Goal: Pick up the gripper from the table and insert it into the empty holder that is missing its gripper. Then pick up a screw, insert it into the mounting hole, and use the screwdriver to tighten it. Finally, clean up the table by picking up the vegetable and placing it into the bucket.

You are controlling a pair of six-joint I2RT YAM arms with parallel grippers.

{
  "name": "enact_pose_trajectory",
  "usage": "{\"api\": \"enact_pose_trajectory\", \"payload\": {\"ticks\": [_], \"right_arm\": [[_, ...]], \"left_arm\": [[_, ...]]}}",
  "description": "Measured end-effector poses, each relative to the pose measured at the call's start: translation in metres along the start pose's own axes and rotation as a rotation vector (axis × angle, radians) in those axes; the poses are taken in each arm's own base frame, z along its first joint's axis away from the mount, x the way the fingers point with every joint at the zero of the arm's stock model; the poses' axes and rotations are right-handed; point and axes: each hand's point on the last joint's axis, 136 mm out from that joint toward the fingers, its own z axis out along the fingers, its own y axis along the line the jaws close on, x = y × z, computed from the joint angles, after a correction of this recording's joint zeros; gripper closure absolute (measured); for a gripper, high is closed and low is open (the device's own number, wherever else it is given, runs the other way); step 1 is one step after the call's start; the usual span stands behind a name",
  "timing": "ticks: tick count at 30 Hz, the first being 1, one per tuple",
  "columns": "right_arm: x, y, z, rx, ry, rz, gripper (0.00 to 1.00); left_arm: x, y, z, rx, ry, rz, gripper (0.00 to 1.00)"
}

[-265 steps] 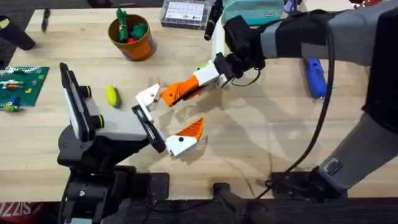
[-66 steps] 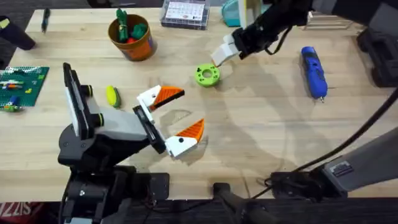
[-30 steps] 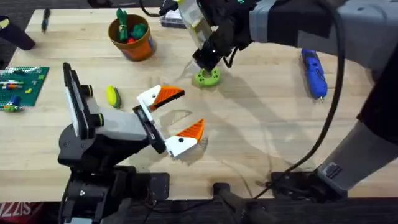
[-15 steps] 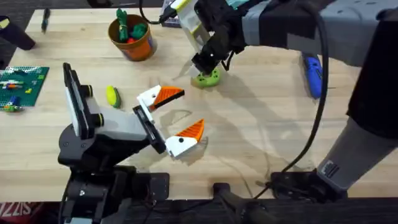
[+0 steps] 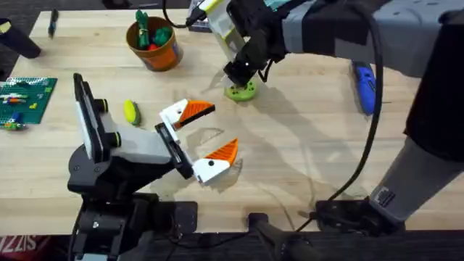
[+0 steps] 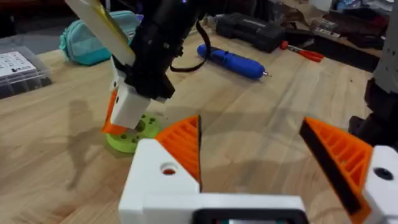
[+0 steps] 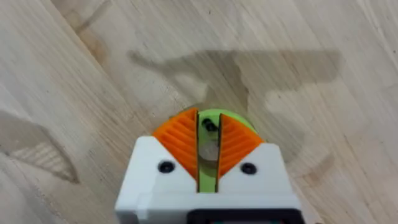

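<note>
Right gripper swung from beside the left one down onto disc, pads at a slit, static for the last half second; likely screw pick, catch unclear. Wedge already seated in holder, left gripper wide open. Screwdriver half behind the right arm; vegetable on table, well apart from bucket.

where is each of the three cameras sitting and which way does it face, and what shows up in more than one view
Overhead: fixed above the arm bases, looking down and forward over the wooden table; both arms show.
Left wrist: on the left arm, looking across the table at the right gripper; its own orange-padded fingers show spread apart.
Right wrist: on the right arm, looking straight down; its own fingers show nearly closed.
Shared: the round bright-green disc with holes appears in all three; the blue cylindrical screwdriver in two.
</note>
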Motion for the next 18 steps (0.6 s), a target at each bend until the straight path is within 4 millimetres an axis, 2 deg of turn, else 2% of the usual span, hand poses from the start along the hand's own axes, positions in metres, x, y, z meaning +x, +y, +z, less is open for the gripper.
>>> {"api": "enact_pose_trajectory", "payload": {"ticks": [2,4,5,18], "right_arm": [[0.0002,-0.0001,0.0,0.0,0.001,0.0,0.893],[0.0013,0.0004,0.0006,-0.002,0.005,0.001,0.98],[0.0015,0.0003,0.001,-0.002,0.006,0.001,0.993],[0.0014,0.0003,0.0014,-0.002,0.005,0.001,0.995]], "left_arm": [[0.0,0.0,0.0,0.0,0.0,0.0,0.015],[0.0,0.0,0.0,0.0,0.0,0.0,0.015],[0.0,0.0,0.0,0.0,0.0,0.0,0.016],[0.0,0.0,0.0,0.0,0.0,0.0,0.015]]}}
